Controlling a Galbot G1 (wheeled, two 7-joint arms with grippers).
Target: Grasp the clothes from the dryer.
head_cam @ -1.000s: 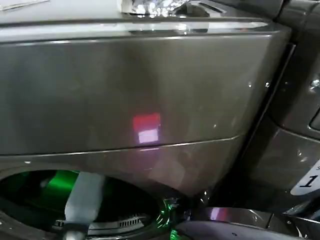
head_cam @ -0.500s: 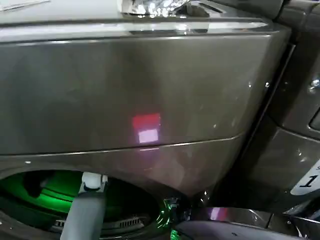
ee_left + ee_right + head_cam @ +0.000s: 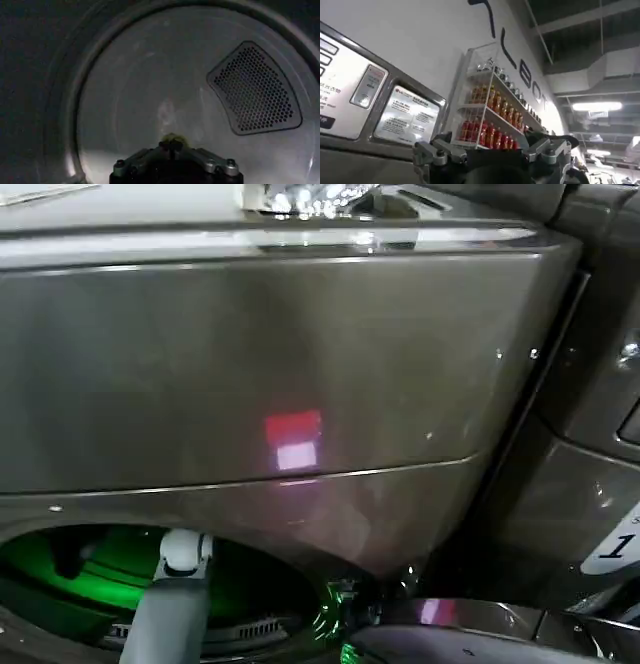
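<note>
The dryer [image 3: 300, 364] is a big dark bronze-grey machine, and its round port [image 3: 60, 584] glows green at the lower left of the head view. My left arm [image 3: 175, 609] reaches in through that port. Inside the steel drum [image 3: 140, 75], my left gripper [image 3: 171, 146] is shut on the clothes [image 3: 173, 137], a small yellow-green tuft showing just past the fingertips. My right gripper [image 3: 492, 150] is away from the dryer, open and holding nothing, pointing up at a wall.
A perforated vent panel [image 3: 255, 90] sits on the drum's back wall. A red light patch [image 3: 293, 439] shows on the dryer front. The open door [image 3: 470, 629] and a white "1" label [image 3: 615, 546] are at the lower right. A bottle shelf [image 3: 490, 115] and a control panel [image 3: 380, 110] face the right wrist.
My left arm has shifted a good way in the port and its white wrist joint has come into view. The green glow inside the port has spread wider.
</note>
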